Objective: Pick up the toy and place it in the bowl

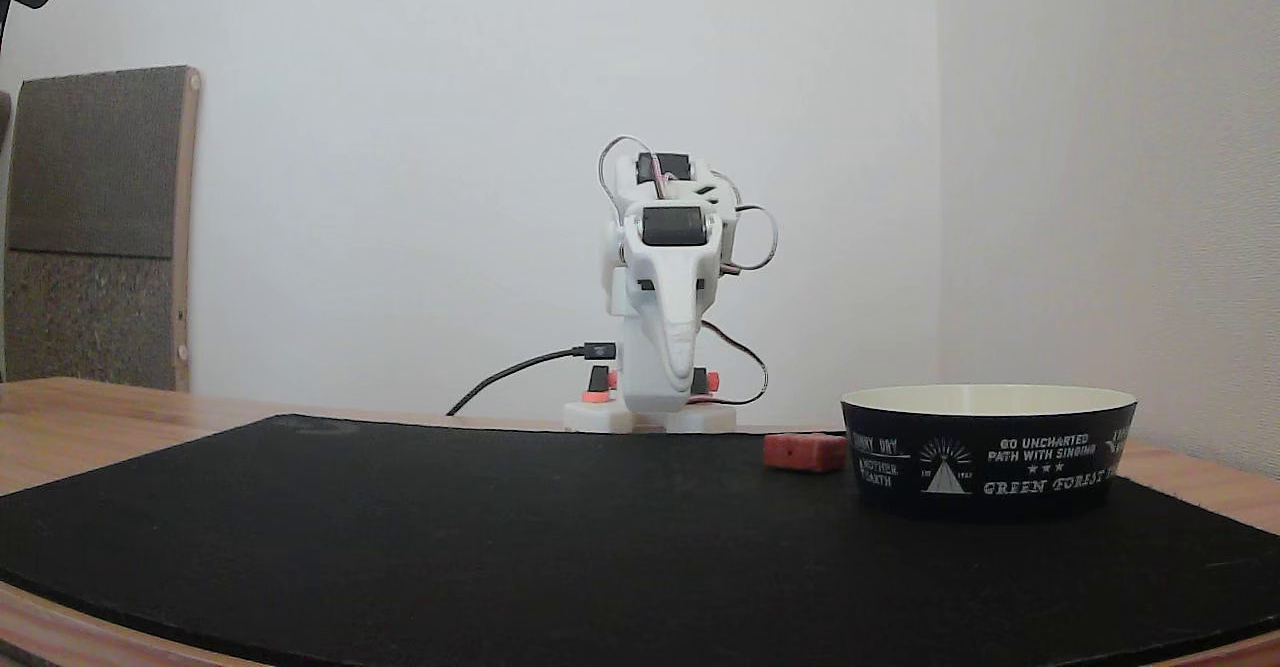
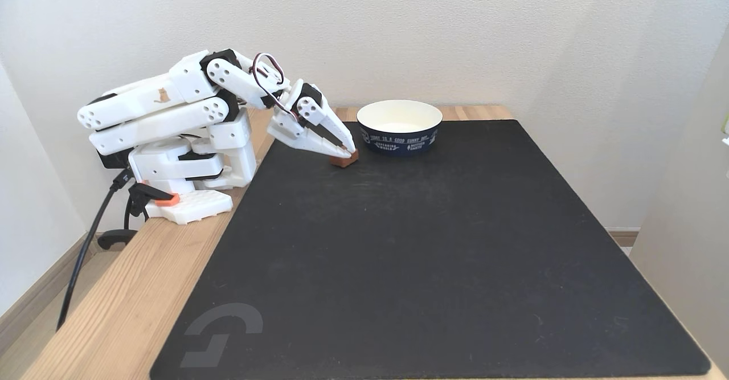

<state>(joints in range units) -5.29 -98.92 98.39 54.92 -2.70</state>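
Toy (image 1: 805, 452) on black mat (image 2: 427, 254), just beside bowl (image 1: 988, 452), unobstructed.

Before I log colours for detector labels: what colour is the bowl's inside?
Cream-white inside the bowl, black outside with white lettering; the raised fixed view shows it best.

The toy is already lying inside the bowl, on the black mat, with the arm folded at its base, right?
No. The toy lies on the black mat beside the bowl, not inside; the low fixed view shows it.
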